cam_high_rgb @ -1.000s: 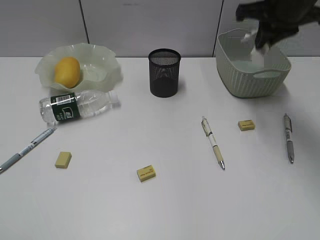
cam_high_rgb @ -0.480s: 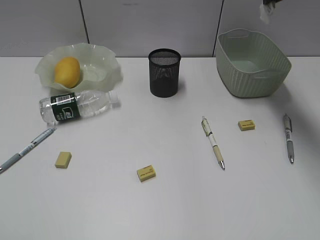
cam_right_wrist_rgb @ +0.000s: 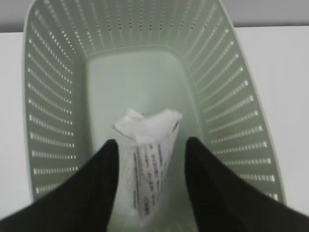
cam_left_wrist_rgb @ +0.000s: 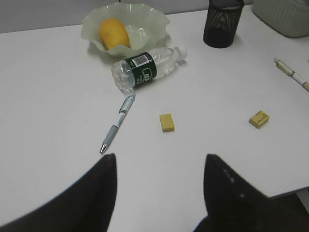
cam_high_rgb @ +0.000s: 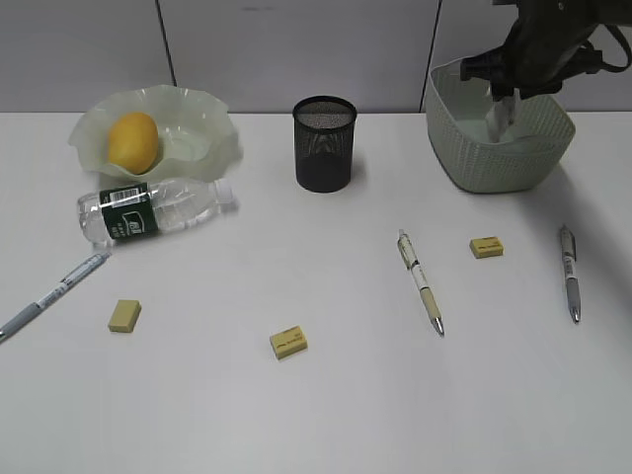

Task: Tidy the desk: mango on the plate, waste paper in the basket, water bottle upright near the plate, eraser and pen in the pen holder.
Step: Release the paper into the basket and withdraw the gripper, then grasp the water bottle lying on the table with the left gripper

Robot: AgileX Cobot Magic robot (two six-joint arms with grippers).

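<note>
My right gripper (cam_right_wrist_rgb: 151, 145) hangs inside the sage-green basket (cam_right_wrist_rgb: 58, 72), jaws open. The printed waste paper (cam_right_wrist_rgb: 147, 128) sits between its fingers above the basket floor, with a gap on the right side. From outside, the right gripper (cam_high_rgb: 504, 94) is over the basket (cam_high_rgb: 494, 163). The mango (cam_high_rgb: 132, 141) lies in the wavy plate (cam_high_rgb: 197, 109). Beside the plate the water bottle (cam_high_rgb: 148, 209) lies on its side. The black pen holder (cam_high_rgb: 325, 144) stands mid-desk. My left gripper (cam_left_wrist_rgb: 160, 162) is open and empty above the desk, in front of the left pen (cam_left_wrist_rgb: 117, 123).
Three pens lie on the desk: one left (cam_high_rgb: 49, 296), one centre (cam_high_rgb: 422, 281), one right (cam_high_rgb: 570, 272). Yellow erasers (cam_high_rgb: 486, 247) lie at the left (cam_high_rgb: 124, 315), the middle front (cam_high_rgb: 288, 342) and below the basket.
The right gripper rose almost out of view with the paper, then came back down into the basket. Its jaws have spread apart around the paper. The left arm stayed still.
</note>
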